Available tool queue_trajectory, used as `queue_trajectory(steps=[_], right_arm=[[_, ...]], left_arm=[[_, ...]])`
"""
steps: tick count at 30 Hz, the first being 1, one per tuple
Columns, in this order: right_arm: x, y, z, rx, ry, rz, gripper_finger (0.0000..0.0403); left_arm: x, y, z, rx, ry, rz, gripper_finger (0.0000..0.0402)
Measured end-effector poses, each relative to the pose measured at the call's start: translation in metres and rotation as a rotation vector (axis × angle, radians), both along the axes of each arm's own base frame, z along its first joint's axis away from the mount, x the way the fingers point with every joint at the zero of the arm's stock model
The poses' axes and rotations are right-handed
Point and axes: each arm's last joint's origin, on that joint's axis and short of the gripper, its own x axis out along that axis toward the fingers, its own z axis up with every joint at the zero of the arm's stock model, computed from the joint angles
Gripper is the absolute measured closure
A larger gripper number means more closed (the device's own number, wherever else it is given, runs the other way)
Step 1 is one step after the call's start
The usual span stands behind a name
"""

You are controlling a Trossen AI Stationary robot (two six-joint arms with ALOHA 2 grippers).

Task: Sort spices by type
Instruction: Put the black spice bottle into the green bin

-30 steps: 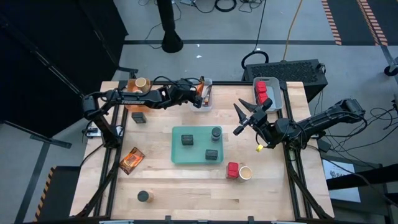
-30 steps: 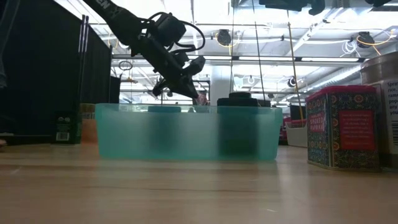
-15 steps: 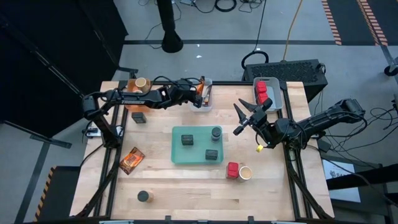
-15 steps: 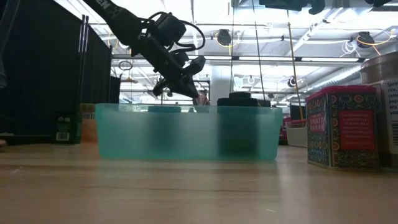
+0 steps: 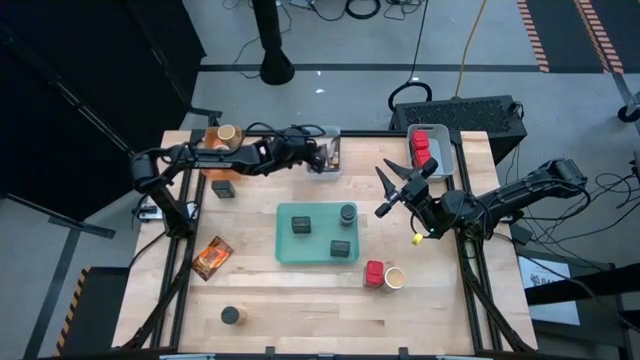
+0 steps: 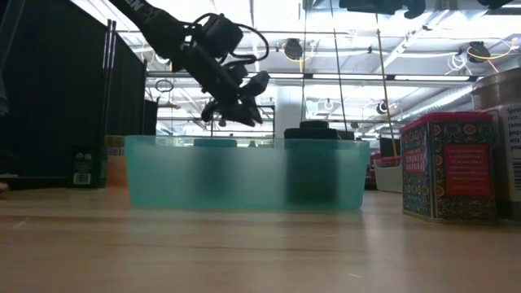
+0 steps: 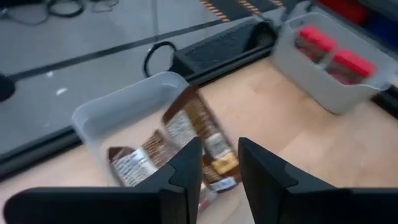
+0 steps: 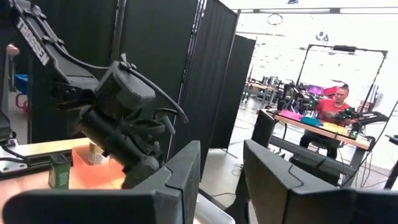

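While left claw (image 7: pixel 214 171) hovers, packets (image 7: pixel 186 140) fill clear bin (image 7: pixel 118 109)

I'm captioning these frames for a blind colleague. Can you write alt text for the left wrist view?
The left gripper hangs, fingers apart, over a clear bin at the table's edge, with printed packets lying in the bin. Farther along the table, a grey bin holds red cubes.
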Motion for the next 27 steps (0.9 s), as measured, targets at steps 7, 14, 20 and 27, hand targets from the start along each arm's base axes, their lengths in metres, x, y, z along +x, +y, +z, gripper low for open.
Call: queue_trajectory(steps=[7,14,20,27], right_arm=[[0.000,0.000,-0.002,0.002,0.013,0.002,0.0296],[-0.001,0.009,-0.004,0.014,0.017,0.043,0.0296],[-0.002,0.025,0.006,0.040,-0.014,0.133,0.0296],[0.019,0.058,0.028,0.061,0.089,0.261,0.0296]], left_arm=[[-0.007,-0.036,0.042,0.097,-0.056,-0.151,0.0297],[-0.028,-0.108,0.068,0.084,0.026,-0.356,0.0297],[-0.048,-0.176,0.064,0.042,0.152,-0.446,0.0297],[-0.079,-0.243,0.073,0.116,0.126,-0.532,0.0297]])
